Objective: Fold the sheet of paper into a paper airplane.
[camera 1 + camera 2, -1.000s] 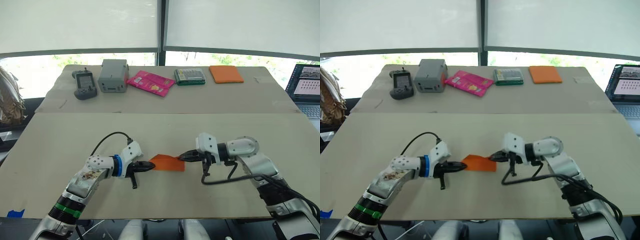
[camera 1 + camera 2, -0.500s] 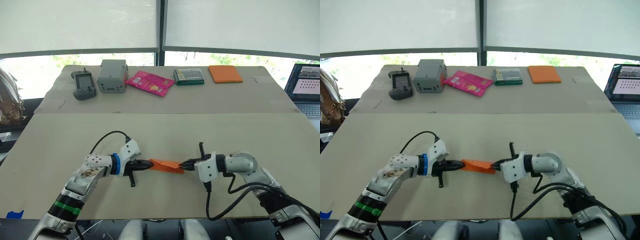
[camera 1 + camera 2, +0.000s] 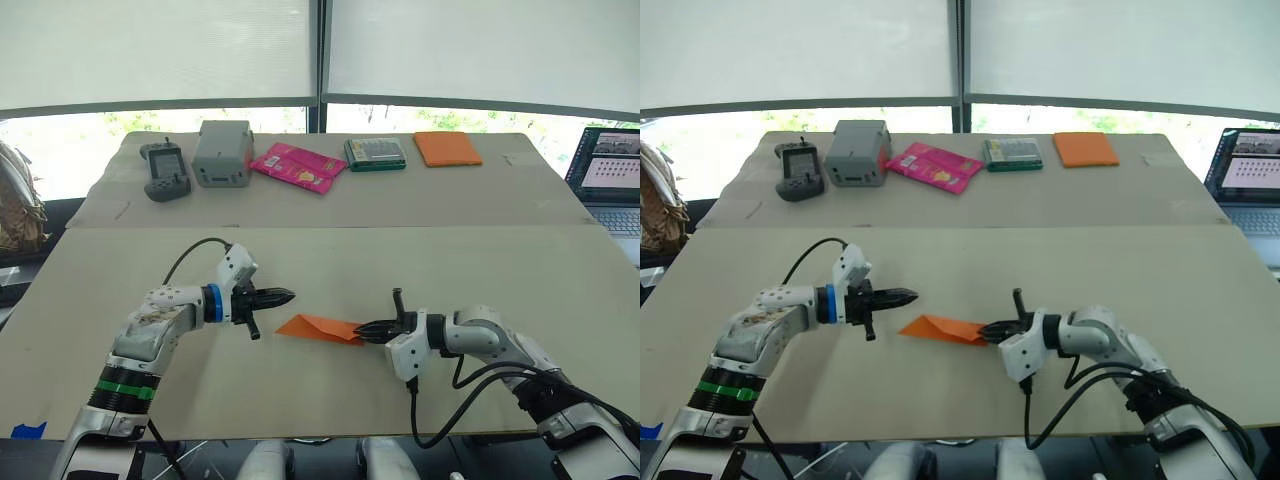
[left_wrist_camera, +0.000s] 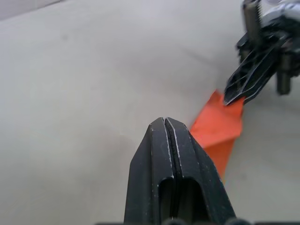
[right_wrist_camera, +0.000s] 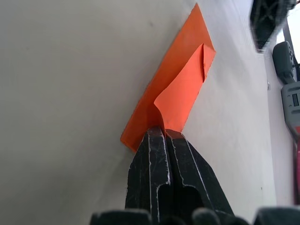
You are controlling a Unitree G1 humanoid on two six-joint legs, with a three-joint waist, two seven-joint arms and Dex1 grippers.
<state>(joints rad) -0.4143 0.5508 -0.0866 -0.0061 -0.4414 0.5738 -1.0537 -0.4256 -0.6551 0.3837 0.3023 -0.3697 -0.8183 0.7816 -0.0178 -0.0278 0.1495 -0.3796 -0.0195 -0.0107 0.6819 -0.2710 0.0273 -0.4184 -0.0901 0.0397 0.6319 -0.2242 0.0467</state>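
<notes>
Paper airplane [image 3: 318, 328]: folded orange wedge, laid on the near table [image 3: 420, 265], kept from shifting by one pinched end. Right gripper [image 3: 370, 329]: clamped on that end. Left gripper [image 3: 283, 296]: fingers pressed together, nothing held, moving above the table near the free tip.

Closed left tool [image 4: 165, 123] beside folded sheet of paper [image 4: 216, 129], right tool [image 4: 234, 97] pinching it
</notes>
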